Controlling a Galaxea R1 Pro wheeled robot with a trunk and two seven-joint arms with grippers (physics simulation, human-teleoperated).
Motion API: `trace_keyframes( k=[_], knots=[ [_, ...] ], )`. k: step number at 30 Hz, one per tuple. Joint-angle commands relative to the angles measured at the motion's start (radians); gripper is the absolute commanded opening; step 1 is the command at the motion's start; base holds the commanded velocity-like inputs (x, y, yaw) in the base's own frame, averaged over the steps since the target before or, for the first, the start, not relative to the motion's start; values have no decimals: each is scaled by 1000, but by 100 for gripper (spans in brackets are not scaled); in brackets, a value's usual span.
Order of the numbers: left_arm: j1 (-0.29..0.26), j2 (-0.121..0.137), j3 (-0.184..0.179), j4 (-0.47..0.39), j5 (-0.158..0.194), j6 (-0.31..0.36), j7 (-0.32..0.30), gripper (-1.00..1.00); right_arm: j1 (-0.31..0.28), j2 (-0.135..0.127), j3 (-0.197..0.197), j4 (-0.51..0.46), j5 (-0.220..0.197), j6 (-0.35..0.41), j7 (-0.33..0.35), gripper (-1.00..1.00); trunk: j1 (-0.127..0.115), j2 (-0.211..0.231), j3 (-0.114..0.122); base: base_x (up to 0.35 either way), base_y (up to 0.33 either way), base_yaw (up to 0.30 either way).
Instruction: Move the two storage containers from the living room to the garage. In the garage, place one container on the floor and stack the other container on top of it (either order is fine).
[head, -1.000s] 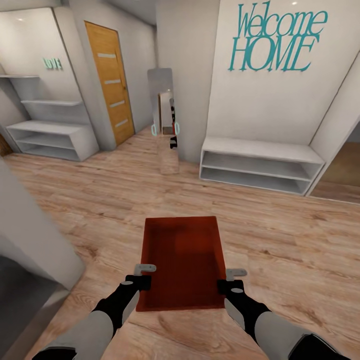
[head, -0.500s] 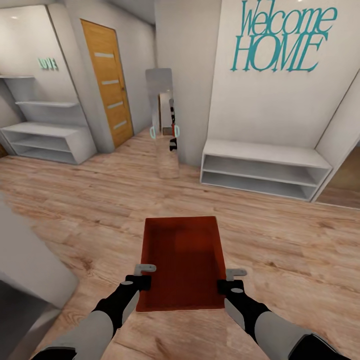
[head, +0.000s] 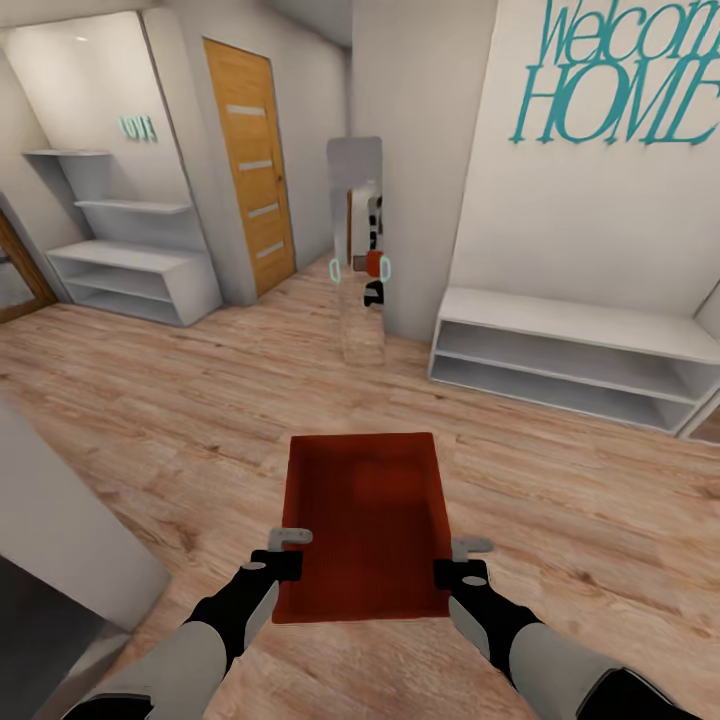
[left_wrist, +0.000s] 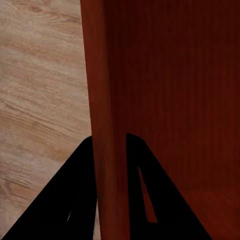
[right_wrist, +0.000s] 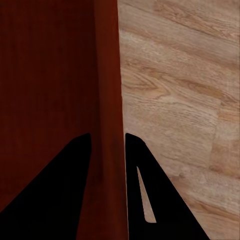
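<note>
I hold one orange-red storage container (head: 365, 520) level in front of me, above light wood-plank flooring. My left gripper (head: 288, 552) is shut on its left wall, and my right gripper (head: 458, 560) is shut on its right wall. The left wrist view has the thin wall (left_wrist: 106, 125) running between the two black fingers (left_wrist: 75, 195). In the right wrist view the opposite wall (right_wrist: 107, 125) is pinched between the fingers (right_wrist: 145, 190) the same way. The container is lidless and empty, with a ribbed inside.
A honey-wood door (head: 250, 165) with frosted strips stands ahead at the left. White shelving (head: 135, 260) is left of it. A tall mirror (head: 358, 250) leans on the wall ahead. A low white bench shelf (head: 570, 355) sits under teal wall lettering (head: 610, 75). A grey block (head: 60, 540) is close at the left.
The whole view has shifted: door, mirror and bench now sit further right in the picture, so the camera has turned left. Both grippers keep the same hold on the container.
</note>
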Motion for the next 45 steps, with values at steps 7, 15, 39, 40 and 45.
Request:
trace_keyframes(
  k=[7,15,39,40,45],
  knots=[
    [1,-1,-19,3,2,6,8,-100,-2,-1,-10,-2,14,-3,-12,-100,1,-1,-1,323,0,74],
    [1,-1,-19,4,2,6,8,-100,-2,0,-10,-2,14,-2,-12,-100,1,-1,-1,323,0,50],
    [1,-1,-19,4,2,6,8,-100,-2,-1,-10,-2,14,-2,-12,-100,1,-1,-1,323,0,175],
    [1,-1,-19,4,2,6,8,-100,-2,-1,-10,-2,14,-2,-12,-100,1,-1,-1,323,0,2],
    [1,-1,-19,4,2,6,8,-100,-2,-1,-10,-2,14,-2,-12,-100,1,-1,-1,323,0,0]
  ],
)
